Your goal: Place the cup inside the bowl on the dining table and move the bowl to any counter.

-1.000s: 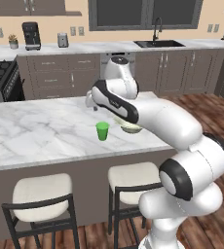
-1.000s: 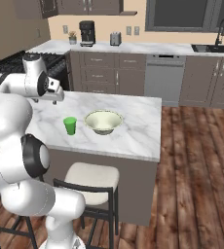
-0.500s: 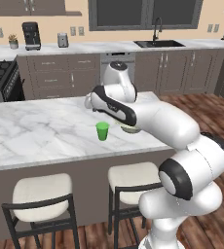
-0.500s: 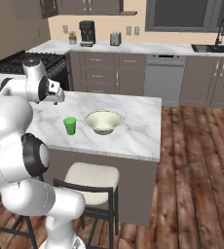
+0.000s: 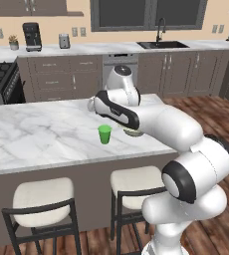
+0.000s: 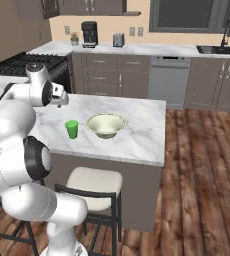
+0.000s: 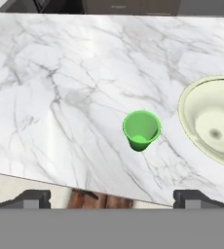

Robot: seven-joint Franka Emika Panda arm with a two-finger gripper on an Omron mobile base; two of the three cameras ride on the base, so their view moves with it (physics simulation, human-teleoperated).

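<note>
The gripper [image 7: 111, 197] hangs spread wide and empty — the small bright green plastic cup [image 7: 141, 130] stands upright below it on the white grey-veined marble dining table [image 7: 60, 87], the wide cream-white bowl [image 7: 212, 121] just beside.

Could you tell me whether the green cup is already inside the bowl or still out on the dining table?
Still out. The cup stands upright on the dining table beside the bowl, with marble showing between them; the bowl holds nothing.
</note>
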